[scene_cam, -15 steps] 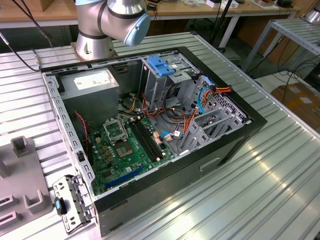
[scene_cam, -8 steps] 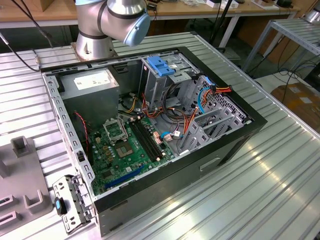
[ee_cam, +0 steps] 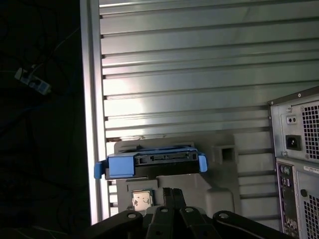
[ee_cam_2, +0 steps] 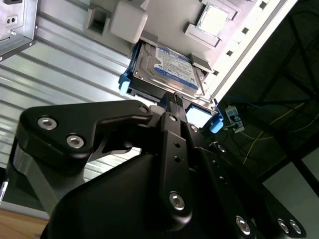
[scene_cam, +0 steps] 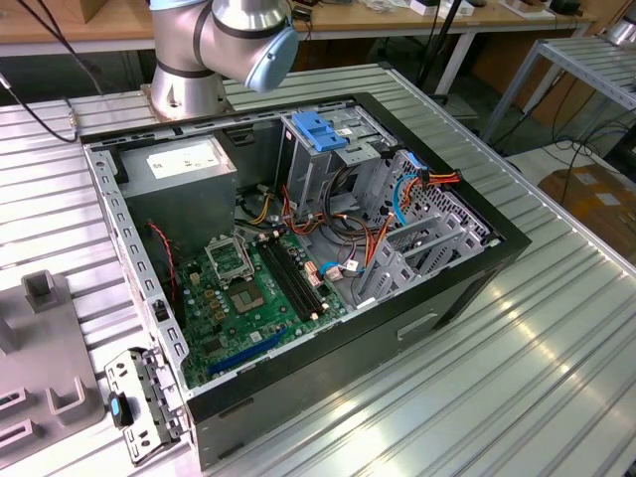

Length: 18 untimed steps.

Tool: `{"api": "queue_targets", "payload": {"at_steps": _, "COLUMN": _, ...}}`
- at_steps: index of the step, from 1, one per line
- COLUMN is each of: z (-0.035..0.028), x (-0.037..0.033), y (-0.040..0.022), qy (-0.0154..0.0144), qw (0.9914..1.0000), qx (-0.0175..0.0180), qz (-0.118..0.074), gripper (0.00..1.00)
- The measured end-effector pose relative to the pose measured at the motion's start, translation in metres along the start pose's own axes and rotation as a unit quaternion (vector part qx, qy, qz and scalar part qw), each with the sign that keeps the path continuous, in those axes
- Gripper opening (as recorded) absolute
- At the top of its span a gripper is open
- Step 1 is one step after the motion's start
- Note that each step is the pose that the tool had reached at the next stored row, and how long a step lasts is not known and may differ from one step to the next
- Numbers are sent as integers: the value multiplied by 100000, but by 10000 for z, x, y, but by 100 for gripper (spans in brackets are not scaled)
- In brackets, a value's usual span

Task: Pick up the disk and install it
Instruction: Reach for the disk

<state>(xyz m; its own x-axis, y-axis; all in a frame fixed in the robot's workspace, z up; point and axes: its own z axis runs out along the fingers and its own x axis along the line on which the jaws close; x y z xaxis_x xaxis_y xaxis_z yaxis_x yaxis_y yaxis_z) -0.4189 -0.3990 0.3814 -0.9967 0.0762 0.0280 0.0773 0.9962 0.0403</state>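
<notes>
The disk (ee_cam_2: 167, 69) is a flat grey-metal drive with a printed label, held in a bright blue carrier. It lies in a slot of a grey fixture block (ee_cam_2: 164, 20) near the table's edge. In the first wrist view the disk (ee_cam: 149, 163) shows edge-on above the fixture block (ee_cam: 222, 172). My gripper (ee_cam_2: 174, 99) hangs just over the disk's near edge, and its black fingers (ee_cam: 167, 195) stand close together, shut, with nothing seen between them.
The open computer case (scene_cam: 467, 288) lies on the ribbed metal table (scene_cam: 517, 378), with its metal drive cage (scene_cam: 417, 234) and a light-blue latch (scene_cam: 320, 131) at the far side. The arm's base (scene_cam: 189, 79) stands behind it. The grey fixture (scene_cam: 50, 348) sits at the exterior view's left.
</notes>
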Motion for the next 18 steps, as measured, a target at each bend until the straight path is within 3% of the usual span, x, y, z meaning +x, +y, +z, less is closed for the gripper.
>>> {"api": "queue_targets", "payload": {"at_steps": 18, "z": -12, "x": -103, "y": 9, "qy": -136, "qw": 100000, "qx": -12, "qz": 2, "gripper": 11}}
